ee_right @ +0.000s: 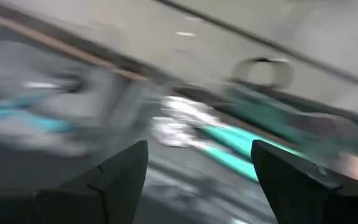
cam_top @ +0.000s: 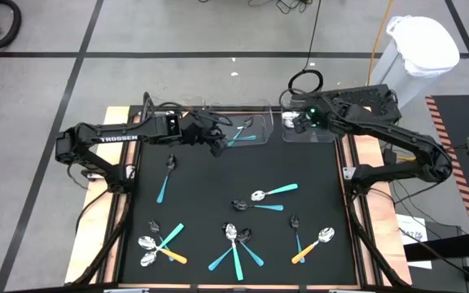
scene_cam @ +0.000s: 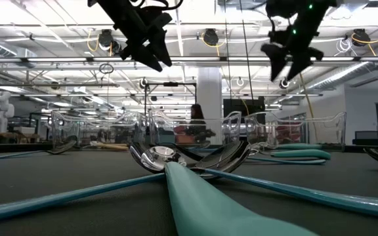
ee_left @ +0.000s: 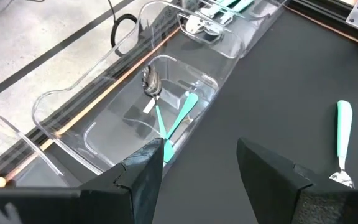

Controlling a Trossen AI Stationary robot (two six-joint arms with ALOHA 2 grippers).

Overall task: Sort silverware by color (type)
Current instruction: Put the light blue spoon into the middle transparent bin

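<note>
High view: left gripper point(cam_top: 216, 145) open, empty, beside the middle clear bin point(cam_top: 247, 130), which holds teal-handled spoons point(ee_left: 166, 118). Right gripper point(cam_top: 300, 122) open over the right bin point(cam_top: 308, 129); silver spoon with teal handle point(ee_right: 210, 134) lies below it. Remaining silverware point(cam_top: 236, 240) scattered on black mat point(cam_top: 316, 179). Risk: crossed, overlapping spoons may lift together or slip, landing in the wrong bin.

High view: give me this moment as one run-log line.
left gripper: open, empty, beside middle clear bin | right gripper: open, over right clear bin | spoons: many loose on mat
</note>
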